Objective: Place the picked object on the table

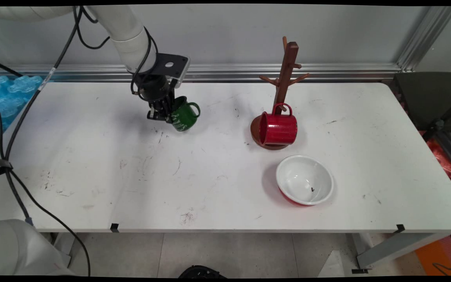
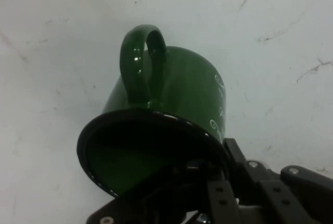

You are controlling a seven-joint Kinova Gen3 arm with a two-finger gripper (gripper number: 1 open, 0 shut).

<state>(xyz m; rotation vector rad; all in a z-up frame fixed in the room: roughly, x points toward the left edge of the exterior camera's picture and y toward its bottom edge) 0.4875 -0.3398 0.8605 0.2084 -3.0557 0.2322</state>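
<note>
My gripper is shut on the rim of a green mug over the table's back left part. The mug hangs tilted, its handle to the right in the main view. In the hand view the green mug fills the middle, its dark rim pinched at my gripper and its handle pointing up. White lettering shows on its side. The mug looks to be just above the table, casting a shadow beneath.
A brown wooden mug tree stands back centre-right, with a red mug hanging by its handle from a low peg. A white bowl with a red outside sits in front of it. Blue wrap lies at the far left.
</note>
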